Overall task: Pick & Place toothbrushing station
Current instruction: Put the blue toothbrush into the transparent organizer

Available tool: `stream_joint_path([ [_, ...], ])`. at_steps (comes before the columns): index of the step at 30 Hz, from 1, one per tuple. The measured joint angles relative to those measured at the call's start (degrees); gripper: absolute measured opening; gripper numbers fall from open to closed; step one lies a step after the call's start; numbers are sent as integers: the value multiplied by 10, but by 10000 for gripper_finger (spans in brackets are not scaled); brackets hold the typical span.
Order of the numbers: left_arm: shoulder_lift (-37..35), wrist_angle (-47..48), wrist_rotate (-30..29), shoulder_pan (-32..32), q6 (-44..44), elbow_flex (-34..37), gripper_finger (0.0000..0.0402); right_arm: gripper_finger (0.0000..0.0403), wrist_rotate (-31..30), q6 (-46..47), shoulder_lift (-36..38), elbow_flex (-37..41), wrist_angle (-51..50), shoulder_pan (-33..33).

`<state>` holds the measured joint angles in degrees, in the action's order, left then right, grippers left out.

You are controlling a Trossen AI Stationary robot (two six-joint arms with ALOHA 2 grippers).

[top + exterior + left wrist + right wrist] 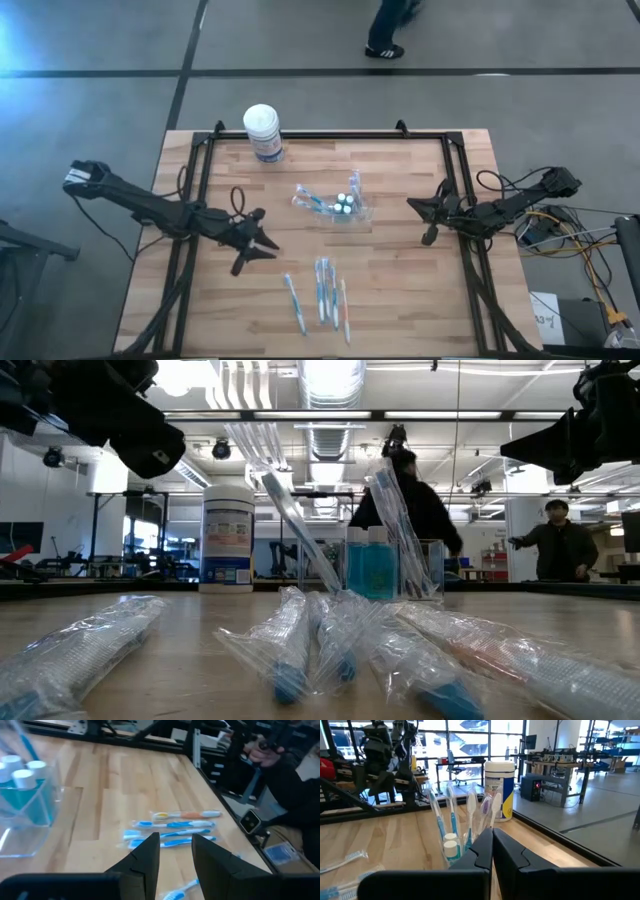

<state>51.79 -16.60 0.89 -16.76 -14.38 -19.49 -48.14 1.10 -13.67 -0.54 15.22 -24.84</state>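
Wrapped toothbrushes (320, 292) lie at desk (400, 290) front. Left gripper (262, 243) above them, released, holding nothing. Toothbrushing station (345, 207) stands mid-desk. Right gripper (417, 207) beside it, clenched, empty. White canister (262, 133) at rear.

Grey concrete floor (90, 40) crossed by dark line. Open workshop hall beyond worktop: ceiling ducts (330, 380), strip lights, tall windows (470, 740), benches and racks. Two people (420, 510) standing past far edge. Cables (575, 245) on floor.
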Motion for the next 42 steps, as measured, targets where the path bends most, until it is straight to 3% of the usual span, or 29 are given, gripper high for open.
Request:
stream_joint_path([
  [11, 61, -1, -2, -20, -23, -41, 117, 8, 0, 26, 0, 0, 5, 0],
  [20, 70, -13, -3, -25, -28, -44, 113, 8, -18, 53, -35, -1, 89, 0],
  [24, 67, -37, -2, -31, -21, -42, 99, 8, -16, 45, -71, 0, 118, 0],
  [29, 84, -22, 60, -43, -22, -41, 73, 8, -16, 30, -104, 0, 158, 0],
  [33, 121, -15, 54, -69, -24, -43, 47, 8, -26, 30, -115, 0, 156, 0],
  [37, 180, 70, 52, -95, -18, -89, 44, 8, -29, 30, -117, 0, 156, 0],
  [42, 275, 244, 1, -123, 18, -218, 71, 8, -29, 42, -117, 0, 155, 0],
])
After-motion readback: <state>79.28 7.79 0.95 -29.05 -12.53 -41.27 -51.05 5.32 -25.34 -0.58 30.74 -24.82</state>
